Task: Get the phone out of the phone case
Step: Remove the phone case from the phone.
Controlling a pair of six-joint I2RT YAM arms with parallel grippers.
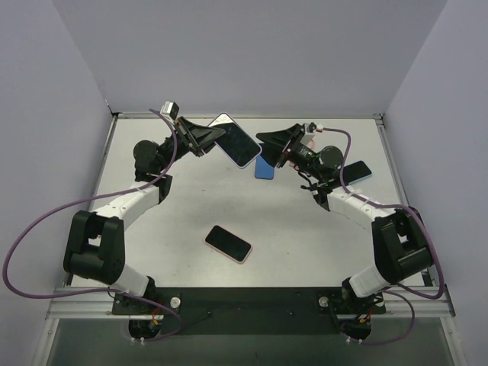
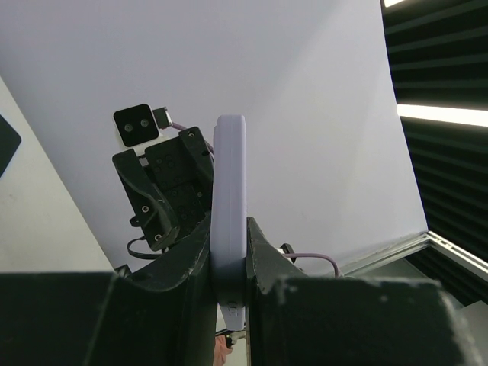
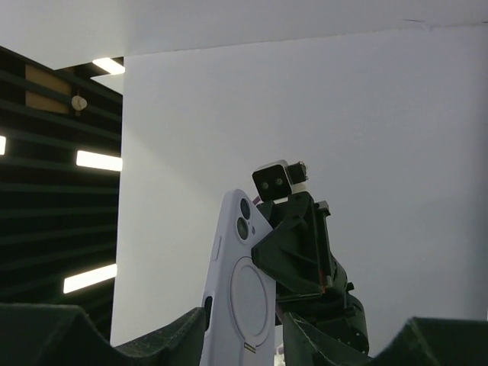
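Pink-rimmed phone (image 1: 229, 243), blue slab (image 1: 264, 168) near held phone (image 1: 235, 140)

Nothing readable is showing in any view. The lilac phone case (image 3: 238, 301), at the lower middle of the right wrist frame, is showing only a plain ring and 2 lenses. The phone (image 1: 228, 243) lying mid-table is showing a dark, blank screen.

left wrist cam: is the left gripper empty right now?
No. The left gripper is shut on the pale cased phone, which stands edge-on, pinched between its two dark fingers.
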